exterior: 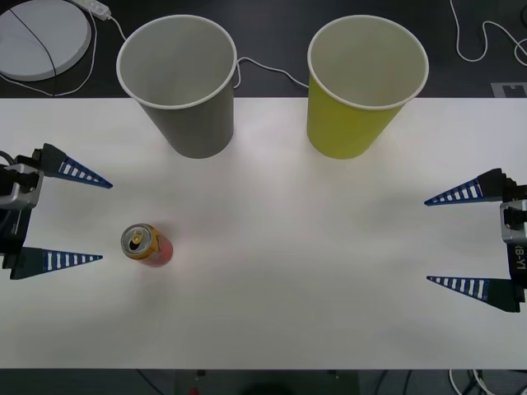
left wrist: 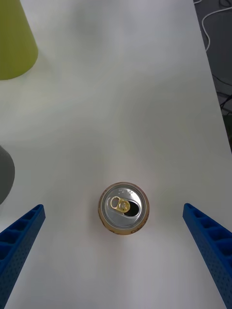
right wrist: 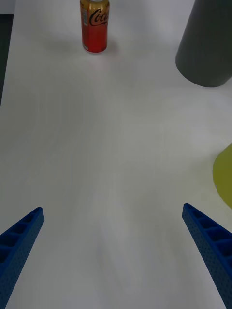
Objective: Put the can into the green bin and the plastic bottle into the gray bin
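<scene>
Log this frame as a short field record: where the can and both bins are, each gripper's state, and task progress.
can: the can stands upright on the white table, on the robot's left, opened top up
gray bin: the gray bin upright at the far edge, left of centre
green bin: the green bin upright at the far edge, right of centre
left gripper: the left gripper open, beside the can, not touching
right gripper: the right gripper open, at the right edge
progress: can not yet in a bin

"Coca" script on the can [right wrist: 94, 25]; partial "B-Y1" lettering on the right arm's wrist [exterior: 519, 257].
</scene>
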`<state>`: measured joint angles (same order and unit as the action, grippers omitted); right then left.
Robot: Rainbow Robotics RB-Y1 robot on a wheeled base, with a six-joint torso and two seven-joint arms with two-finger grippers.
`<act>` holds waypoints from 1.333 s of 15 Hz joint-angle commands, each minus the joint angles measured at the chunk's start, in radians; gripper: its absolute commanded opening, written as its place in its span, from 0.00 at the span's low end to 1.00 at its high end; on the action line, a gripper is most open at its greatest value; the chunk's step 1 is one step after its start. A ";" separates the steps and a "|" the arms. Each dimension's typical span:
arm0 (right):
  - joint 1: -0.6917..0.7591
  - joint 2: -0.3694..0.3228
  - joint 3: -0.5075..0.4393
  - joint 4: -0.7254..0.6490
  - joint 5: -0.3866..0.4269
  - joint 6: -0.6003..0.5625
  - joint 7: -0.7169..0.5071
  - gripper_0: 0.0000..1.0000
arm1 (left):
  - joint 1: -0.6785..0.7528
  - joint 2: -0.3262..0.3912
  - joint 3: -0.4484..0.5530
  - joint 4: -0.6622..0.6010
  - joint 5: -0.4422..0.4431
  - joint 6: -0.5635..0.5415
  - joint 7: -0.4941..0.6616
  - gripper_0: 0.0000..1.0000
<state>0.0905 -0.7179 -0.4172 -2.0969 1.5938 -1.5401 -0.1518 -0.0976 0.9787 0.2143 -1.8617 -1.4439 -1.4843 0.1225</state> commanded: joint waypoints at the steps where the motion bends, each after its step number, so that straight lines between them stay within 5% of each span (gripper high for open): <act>1: 0.000 0.000 0.000 0.000 0.000 0.000 0.000 1.00 | 0.004 -0.002 -0.001 0.065 0.046 0.006 -0.021 1.00; 20: 0.000 0.000 0.000 0.000 0.000 0.000 0.000 1.00 | -0.037 -0.002 -0.270 0.763 0.459 0.029 -0.724 1.00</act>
<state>0.0905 -0.7179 -0.4172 -2.0969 1.5938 -1.5401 -0.1519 -0.1258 0.9773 -0.0341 -1.1273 -1.0063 -1.4552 -0.5766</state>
